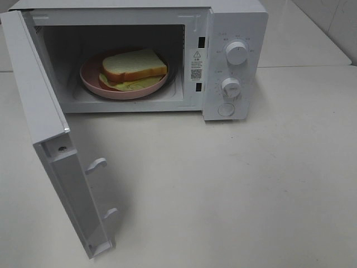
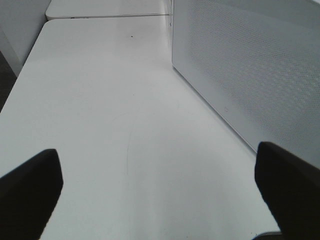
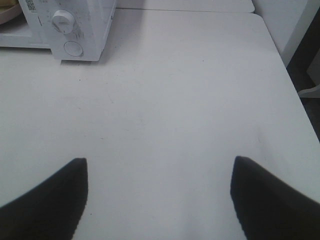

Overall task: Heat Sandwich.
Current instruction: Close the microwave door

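With the sandwich [image 1: 134,66] on a pink plate [image 1: 92,84] inside the microwave [image 1: 237,28] at upper left, and the left gripper [image 2: 160,192] and right gripper [image 3: 159,197] both gaping empty, a hard shove on the open door [image 1: 42,111] might skid the microwave.

Of the robot, only fingertips show, in the two wrist views. The left claw [image 2: 159,192] has two matte black fingers [image 2: 30,195], broad and blocky, with softly rounded upper corners. The right claw [image 3: 159,200] has the same matte black fingers [image 3: 272,200], which narrow to blunt tips with sloping inner edges. Their surfaces look smooth and dull.
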Robot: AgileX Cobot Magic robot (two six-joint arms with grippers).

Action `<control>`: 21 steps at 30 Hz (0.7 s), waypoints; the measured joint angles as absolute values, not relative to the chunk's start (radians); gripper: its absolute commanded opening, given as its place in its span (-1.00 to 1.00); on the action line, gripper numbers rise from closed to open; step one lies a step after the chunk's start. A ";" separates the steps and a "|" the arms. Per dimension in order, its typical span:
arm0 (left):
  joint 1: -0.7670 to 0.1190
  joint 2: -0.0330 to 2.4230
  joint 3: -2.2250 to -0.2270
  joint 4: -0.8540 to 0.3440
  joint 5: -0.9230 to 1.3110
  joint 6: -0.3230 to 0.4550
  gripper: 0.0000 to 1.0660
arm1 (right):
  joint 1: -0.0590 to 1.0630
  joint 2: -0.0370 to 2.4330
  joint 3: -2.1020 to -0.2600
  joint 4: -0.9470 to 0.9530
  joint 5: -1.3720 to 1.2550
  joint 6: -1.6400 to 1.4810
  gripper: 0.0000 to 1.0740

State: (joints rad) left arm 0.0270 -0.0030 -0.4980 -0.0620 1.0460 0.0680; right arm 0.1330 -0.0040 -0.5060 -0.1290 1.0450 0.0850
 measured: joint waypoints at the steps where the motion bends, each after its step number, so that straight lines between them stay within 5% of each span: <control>1: 0.027 -0.003 -0.498 -0.062 1.046 0.068 0.87 | 0.133 -0.004 -0.506 -0.129 1.045 0.085 0.42; 21: 0.027 -0.003 -0.498 -0.062 1.046 0.068 0.87 | 0.133 -0.004 -0.506 -0.129 1.045 0.085 0.42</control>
